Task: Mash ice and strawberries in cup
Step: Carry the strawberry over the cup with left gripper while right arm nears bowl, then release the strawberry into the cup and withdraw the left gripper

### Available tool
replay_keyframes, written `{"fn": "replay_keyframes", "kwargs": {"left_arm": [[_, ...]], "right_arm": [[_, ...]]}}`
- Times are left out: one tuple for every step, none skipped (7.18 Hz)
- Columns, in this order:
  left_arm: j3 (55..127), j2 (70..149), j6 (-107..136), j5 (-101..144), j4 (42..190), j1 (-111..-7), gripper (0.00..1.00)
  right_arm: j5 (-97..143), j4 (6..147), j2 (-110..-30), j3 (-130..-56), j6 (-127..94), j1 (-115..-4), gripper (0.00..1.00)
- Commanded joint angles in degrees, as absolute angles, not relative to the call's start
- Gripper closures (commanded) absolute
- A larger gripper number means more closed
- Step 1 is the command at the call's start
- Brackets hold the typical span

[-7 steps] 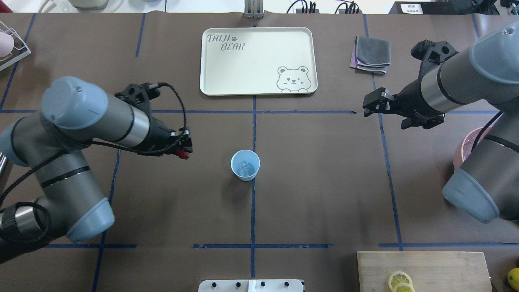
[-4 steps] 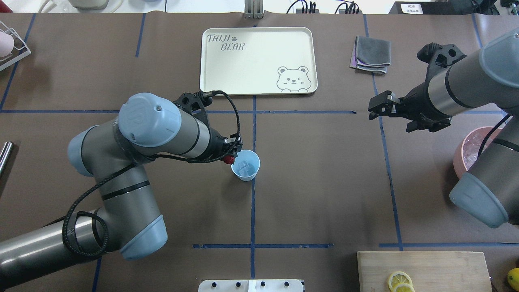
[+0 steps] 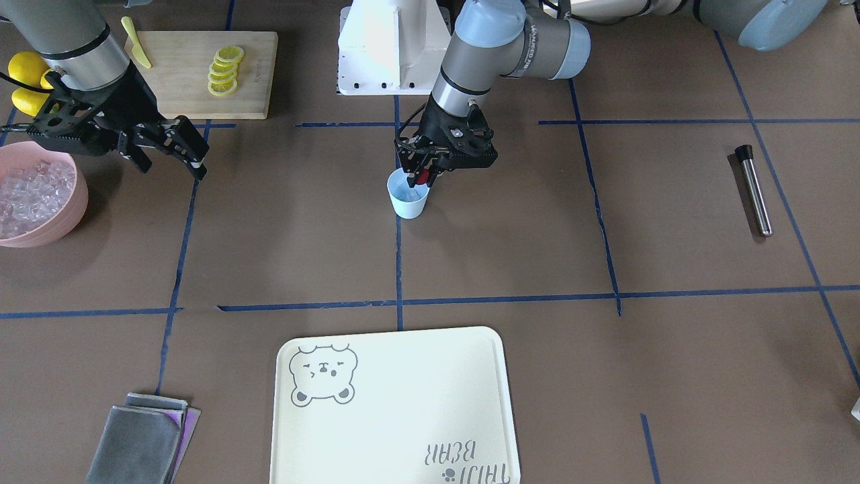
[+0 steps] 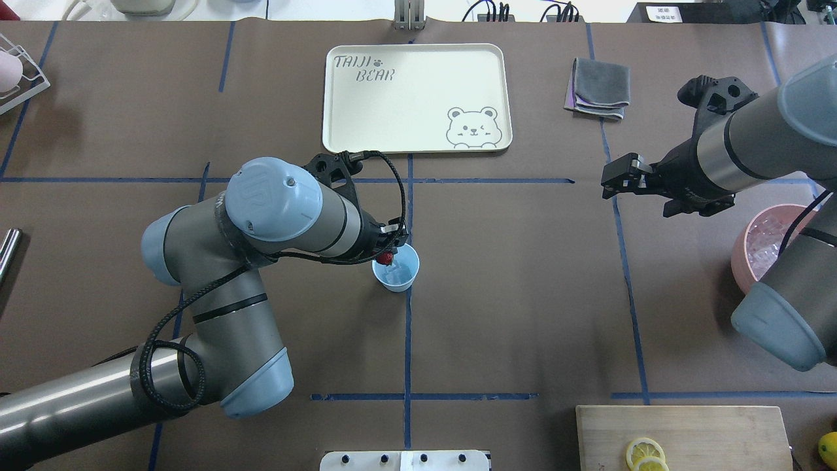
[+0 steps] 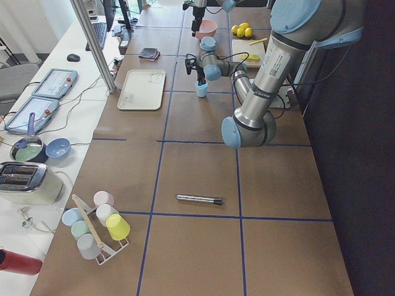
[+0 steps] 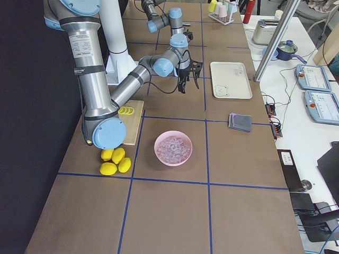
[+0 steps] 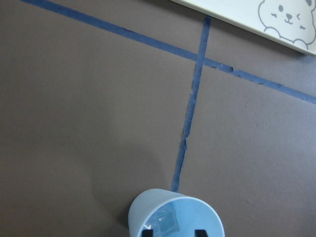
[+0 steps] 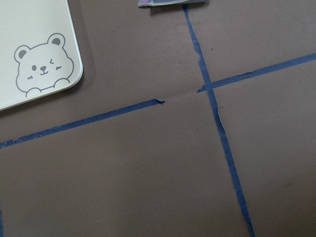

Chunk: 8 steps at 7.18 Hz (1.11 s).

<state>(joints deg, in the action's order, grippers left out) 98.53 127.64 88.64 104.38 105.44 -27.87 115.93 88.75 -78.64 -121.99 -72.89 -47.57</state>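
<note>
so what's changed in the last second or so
The left claw, shut on the strawberry, swung across from well left of the cup to just over its mouth. The right claw drew back slightly toward the pink bowl. The cup, ice and tray stayed put.

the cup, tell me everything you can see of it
The cup is a small pale-blue tumbler, plastic-looking, tapered, with no handle or markings. It stands upright on the brown table, on a blue tape line. Clear ice lies inside. The left gripper hangs over its rim, jaws shut on a red strawberry; whether they touch the cup cannot be told.
</note>
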Motion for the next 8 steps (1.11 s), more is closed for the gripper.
{"fn": "replay_keyframes", "kwargs": {"left_arm": [[97.0,128.7,88.5,102.4,105.6,-27.9,0.23],[97.2,128.4,88.4,102.3,105.4,-27.9,0.16],[98.2,128.0,88.2,102.5,104.9,-28.2,0.16],[101.0,124.7,86.1,102.7,104.7,-28.6,0.16],[106.9,119.0,80.4,102.9,103.9,-29.9,0.16],[113.6,112.1,72.3,103.0,99.8,-30.8,0.16],[116.9,107.2,66.2,103.2,97.9,-33.6,0.16],[117.7,101.5,60.3,106.8,99.2,-37.1,0.16]], "right_arm": [[115.9,87.9,-79.2,-121.9,-72.9,-47.6,0.00],[115.9,87.5,-79.6,-121.9,-72.8,-47.6,0.00],[115.9,87.6,-79.9,-121.8,-72.6,-47.6,0.00],[115.9,87.6,-80.3,-121.6,-70.9,-48.6,0.00],[115.9,87.7,-81.7,-121.5,-67.8,-49.8,0.00],[117.2,87.7,-82.8,-121.4,-65.7,-51.8,0.00],[120.5,87.7,-83.9,-120.4,-61.3,-55.0,0.00],[122.8,87.7,-85.2,-119.3,-56.3,-58.2,0.00]]}}
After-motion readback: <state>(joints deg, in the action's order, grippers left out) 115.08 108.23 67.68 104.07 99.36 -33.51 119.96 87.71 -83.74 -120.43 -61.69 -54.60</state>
